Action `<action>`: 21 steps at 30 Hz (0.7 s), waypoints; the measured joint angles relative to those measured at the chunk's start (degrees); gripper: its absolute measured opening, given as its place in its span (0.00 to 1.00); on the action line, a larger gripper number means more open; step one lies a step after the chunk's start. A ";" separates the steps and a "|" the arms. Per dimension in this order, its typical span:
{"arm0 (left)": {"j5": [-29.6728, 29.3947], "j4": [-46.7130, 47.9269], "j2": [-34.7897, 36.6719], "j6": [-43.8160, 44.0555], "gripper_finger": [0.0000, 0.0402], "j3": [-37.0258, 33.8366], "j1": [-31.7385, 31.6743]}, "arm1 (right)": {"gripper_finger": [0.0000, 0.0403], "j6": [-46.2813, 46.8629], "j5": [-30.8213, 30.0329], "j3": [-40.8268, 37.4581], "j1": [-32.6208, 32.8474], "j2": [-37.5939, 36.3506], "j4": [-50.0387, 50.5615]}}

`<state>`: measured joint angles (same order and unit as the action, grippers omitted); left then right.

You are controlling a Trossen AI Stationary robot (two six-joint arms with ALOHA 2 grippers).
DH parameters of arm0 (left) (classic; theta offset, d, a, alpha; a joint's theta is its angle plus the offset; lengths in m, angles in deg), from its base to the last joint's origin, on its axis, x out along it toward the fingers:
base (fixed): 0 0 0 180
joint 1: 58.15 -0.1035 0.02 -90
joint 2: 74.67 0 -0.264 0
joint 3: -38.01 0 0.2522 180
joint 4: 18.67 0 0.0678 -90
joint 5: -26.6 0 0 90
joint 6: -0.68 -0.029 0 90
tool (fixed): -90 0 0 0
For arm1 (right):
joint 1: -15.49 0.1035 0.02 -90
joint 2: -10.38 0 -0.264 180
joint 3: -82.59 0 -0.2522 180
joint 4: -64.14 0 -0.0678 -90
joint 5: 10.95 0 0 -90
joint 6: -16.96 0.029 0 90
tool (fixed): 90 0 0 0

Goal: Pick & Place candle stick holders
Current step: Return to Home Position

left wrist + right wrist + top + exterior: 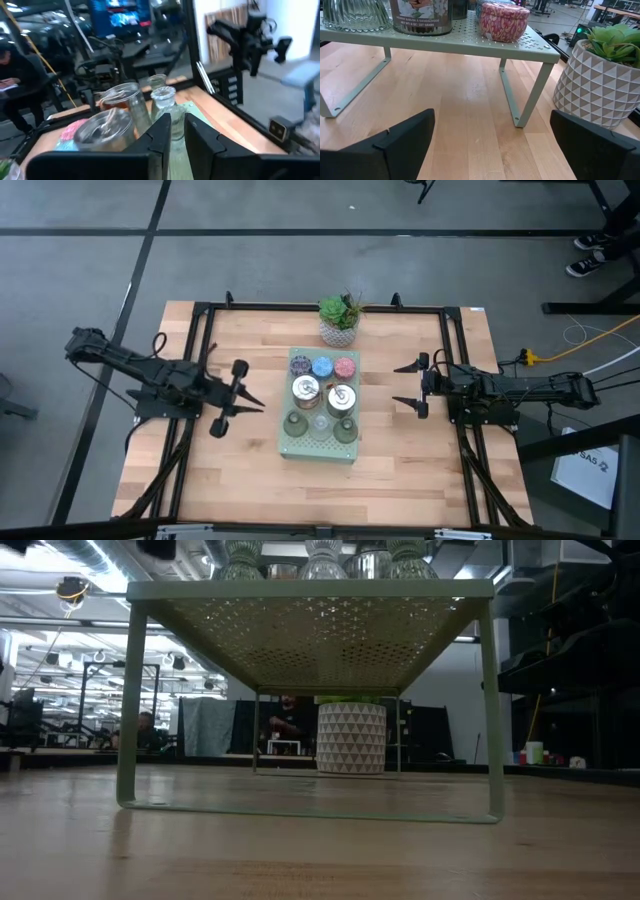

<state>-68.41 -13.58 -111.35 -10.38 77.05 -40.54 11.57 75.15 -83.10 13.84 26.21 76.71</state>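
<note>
The candle stick holders [306, 389] all stand upright on the pale green perforated shelf [320, 450] at the middle of the table [400, 470]. Purple, blue and pink ones are in the row nearest the succulent [340, 318], two silver ones sit mid-shelf, and two olive-green ones flank a clear glass one at the far end. The shelf runs lengthwise away from the plant. Bare wood lies open on both sides. The left gripper [256, 402], jaws almost together on nothing, points at the shelf; the right gripper [400, 385], jaws wide, faces it. Workshop racks fill the room beyond
</note>
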 joint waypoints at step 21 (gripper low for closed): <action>-3.74 -12.25 30.64 4.27 0.06 -24.76 -8.79 | 0.99 0.00 0.00 0.00 -0.01 -0.01 0.02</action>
<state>-72.16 -25.83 -80.71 -6.12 52.29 -49.33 11.57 75.15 -83.10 13.84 26.20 76.73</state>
